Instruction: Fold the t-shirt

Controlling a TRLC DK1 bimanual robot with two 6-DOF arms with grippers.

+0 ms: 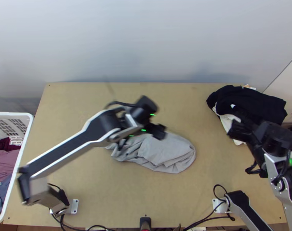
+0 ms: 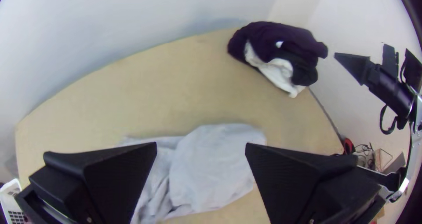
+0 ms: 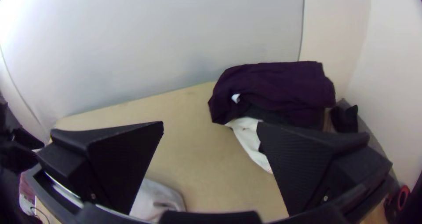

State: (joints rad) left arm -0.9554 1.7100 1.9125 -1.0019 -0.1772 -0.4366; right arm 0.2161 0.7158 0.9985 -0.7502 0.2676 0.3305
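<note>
Bearings: clock face over the desk (image 1: 80, 107) as the top view has it, 12 being the wall side.
Shirt: grey, near mid-desk. Bunched and creased toward 9 o'clock; smoother toward 3, with an overlapping flap and small rucks at its rounded end. Sleeves and collar cannot be told apart.
Left tool: (image 2: 201, 143) fingers wide apart, nothing between them gripped. Placed above the shirt, by its 12 o'clock edge; contact cannot be made out.
Right tool: (image 3: 210, 123) also spread, holding nothing. Out at about 2 o'clock from the shirt, just beside the pile (image 1: 247, 102) on the pile's 7 o'clock side.
Pile: dark clothes over a white cloth (image 1: 227, 119), at 2 o'clock on the desk.
Basket: (image 1: 22, 150) at 9 o'clock, off the desk's edge, clothes inside.
Step in hand: judged to be opening out the shirt. No orderly fold seen; folding proper probably has to wait until it lies flat.
Next move: left tool should come down on a loose edge or corner and pinch a single layer; right tool should cross toward 9 o'clock for a second corner. Then draw apart, lay flat.
Risk: pinching several layers in the bunched part would drag the whole heap rather than open it.
</note>
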